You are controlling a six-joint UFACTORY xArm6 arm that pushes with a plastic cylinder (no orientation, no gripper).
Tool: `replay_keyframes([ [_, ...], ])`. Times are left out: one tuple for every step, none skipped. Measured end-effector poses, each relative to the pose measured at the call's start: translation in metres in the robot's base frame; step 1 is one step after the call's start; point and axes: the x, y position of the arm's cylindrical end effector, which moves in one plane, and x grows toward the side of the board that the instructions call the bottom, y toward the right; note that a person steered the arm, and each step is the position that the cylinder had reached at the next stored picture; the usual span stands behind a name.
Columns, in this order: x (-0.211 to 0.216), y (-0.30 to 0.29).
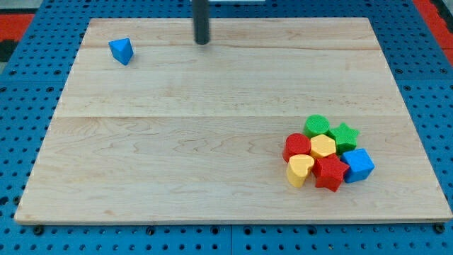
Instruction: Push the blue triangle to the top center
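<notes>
The blue triangle (121, 50) lies near the top left corner of the wooden board (177, 127). My tip (202, 42) stands at the top centre of the board, well to the right of the blue triangle and apart from it. The dark rod comes down from the view's top edge.
A tight cluster sits at the lower right: a green round block (316, 125), a green star (345, 135), a red round block (297, 146), a yellow hexagon (323, 146), a yellow heart (300, 169), a red star (330, 172), a blue cube (359, 164). Blue pegboard (28, 85) surrounds the board.
</notes>
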Motion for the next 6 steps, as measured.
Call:
replay_keyframes([
  [0.005, -0.029],
  [0.063, -0.041],
  [0.042, -0.042],
  [-0.009, -0.03],
  [-0.009, -0.1],
  [-0.005, -0.149],
])
